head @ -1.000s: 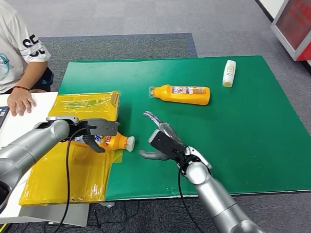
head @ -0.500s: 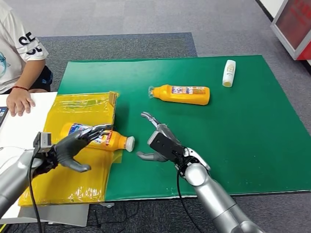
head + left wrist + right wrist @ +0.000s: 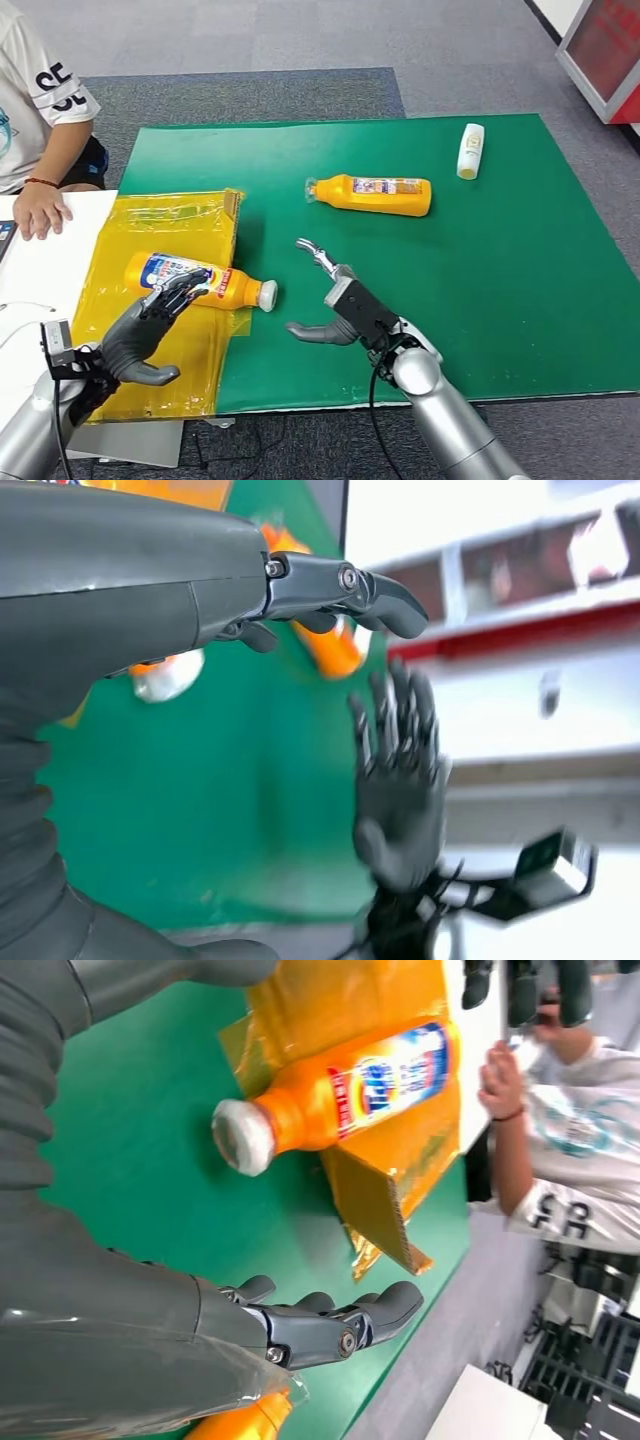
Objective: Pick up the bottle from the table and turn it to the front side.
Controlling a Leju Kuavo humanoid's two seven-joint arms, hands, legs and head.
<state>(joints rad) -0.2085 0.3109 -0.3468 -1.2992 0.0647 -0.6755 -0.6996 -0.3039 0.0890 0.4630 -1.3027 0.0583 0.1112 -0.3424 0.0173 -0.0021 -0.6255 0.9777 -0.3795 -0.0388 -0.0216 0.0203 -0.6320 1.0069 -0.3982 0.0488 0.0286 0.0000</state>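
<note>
An orange bottle [image 3: 198, 281] with a blue and red label and a white cap lies on its side on a yellow plastic sheet [image 3: 166, 220], cap pointing right. My left hand [image 3: 143, 325] hovers just in front of it, fingers spread and holding nothing. My right hand [image 3: 340, 300] is open over the green mat, a short way right of the cap. In the right wrist view the same bottle [image 3: 355, 1085] lies beyond my open fingers [image 3: 324, 1325]. The left wrist view shows my left thumb [image 3: 340, 585] and the right hand [image 3: 400, 770] opposite.
A second orange bottle [image 3: 373, 194] lies mid-mat, and a small white bottle [image 3: 471, 151] at the far right. The green mat [image 3: 528, 250] covers the table. A person [image 3: 38, 100] sits at the far left, a hand [image 3: 41, 208] resting on a white surface.
My left hand has come off the orange bottle and drawn back toward the table's near edge. The bottle stays on the yellow sheet. My right hand has barely shifted.
</note>
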